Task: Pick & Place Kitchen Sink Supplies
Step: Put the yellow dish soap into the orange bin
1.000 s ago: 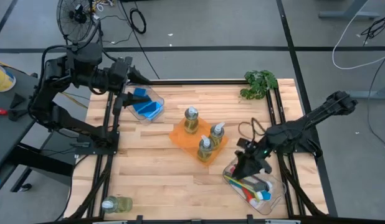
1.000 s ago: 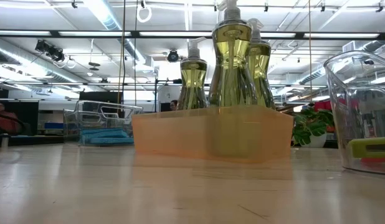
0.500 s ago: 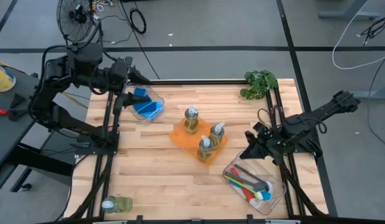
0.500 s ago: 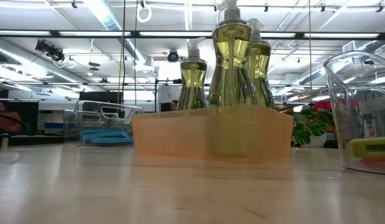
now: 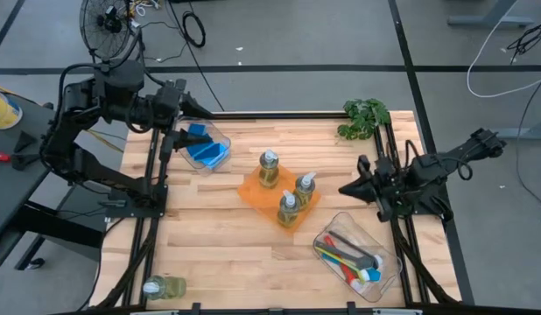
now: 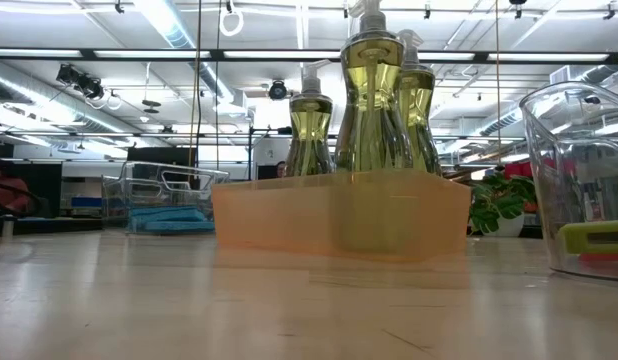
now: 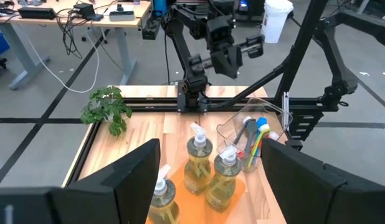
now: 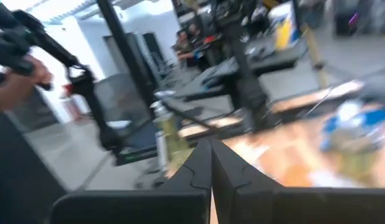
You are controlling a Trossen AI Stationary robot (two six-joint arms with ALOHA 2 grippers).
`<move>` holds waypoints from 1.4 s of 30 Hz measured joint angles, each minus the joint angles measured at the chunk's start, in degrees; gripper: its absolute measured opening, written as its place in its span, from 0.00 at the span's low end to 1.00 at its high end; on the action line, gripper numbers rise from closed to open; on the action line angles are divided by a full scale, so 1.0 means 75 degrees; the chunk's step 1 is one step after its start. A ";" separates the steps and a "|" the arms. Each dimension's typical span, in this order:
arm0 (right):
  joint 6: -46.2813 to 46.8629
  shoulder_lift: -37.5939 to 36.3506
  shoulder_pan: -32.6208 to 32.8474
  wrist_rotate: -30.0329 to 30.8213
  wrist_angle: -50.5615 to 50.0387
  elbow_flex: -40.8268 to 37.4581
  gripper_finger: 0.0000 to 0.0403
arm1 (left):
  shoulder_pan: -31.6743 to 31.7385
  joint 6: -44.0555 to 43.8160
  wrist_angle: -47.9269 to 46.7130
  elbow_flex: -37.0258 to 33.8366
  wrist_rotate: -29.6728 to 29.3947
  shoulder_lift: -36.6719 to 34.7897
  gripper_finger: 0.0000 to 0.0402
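Observation:
Three clear pump bottles of yellowish soap [image 5: 286, 185] stand in an orange tray [image 5: 253, 192] at mid-table. A fourth bottle [image 5: 164, 287] lies on its side at the near left corner. Blue sponges [image 5: 205, 150] sit in a clear bin [image 5: 220, 140] at the far left. Brushes [image 5: 347, 259] lie in a clear bin [image 5: 386, 262] at the near right. My left gripper [image 5: 170, 140] hangs open above the table's far left, beside the sponge bin. My right gripper [image 5: 344, 188] is shut and empty, pointing level toward the tray from the right.
A green leafy plant [image 5: 365, 118] stands at the far right corner. Black frame rails [image 5: 153, 188] run along both side edges. Bare wood lies between the tray and the near edge. In the low view, the tray [image 6: 339, 215] stands between the sponge bin [image 6: 169, 205] and the brush bin [image 6: 579, 180].
My right gripper has risen slightly from above the brush bin and drawn toward the table's far edge. It has tipped from pointing down to pointing level and has rolled. It now sits beside the tray. The brushes stay in their bin.

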 joint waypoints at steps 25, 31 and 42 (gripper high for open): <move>-0.1821 -0.1929 -0.1042 0.0859 -0.2401 0.0000 0.00 | 0.0005 0.0259 0.0002 0.0003 -0.0523 0.0017 0.71; -0.2168 -0.2541 -0.1474 0.0280 -0.2662 0.0000 0.00 | 0.0007 0.0265 0.0002 0.0003 -0.0756 0.0017 0.71; -0.2383 -0.3880 -0.1702 0.0050 -0.3449 0.0000 0.00 | 0.0007 0.0262 0.0006 0.0003 -0.0878 0.0017 0.71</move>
